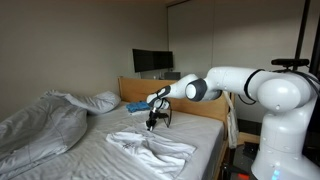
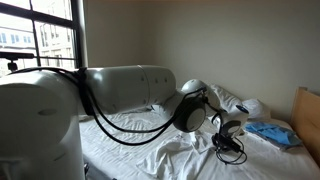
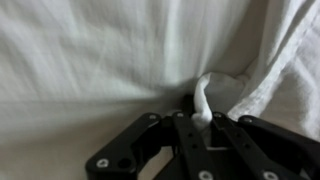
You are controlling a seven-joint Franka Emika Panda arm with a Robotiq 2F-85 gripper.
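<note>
The pincer (image 3: 203, 116) is clenched on a raised fold of the white cloth (image 3: 100, 50), which lies crumpled on the bed (image 1: 197, 129). Soft, light and limp, it looks best pinched at such a ridge.

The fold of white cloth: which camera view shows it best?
The wrist view: the fold of white cloth stands close up between the fingertips of the shut gripper. In both exterior views the gripper is small and distant, low on the crumpled cloth, and the fold itself cannot be made out.
</note>
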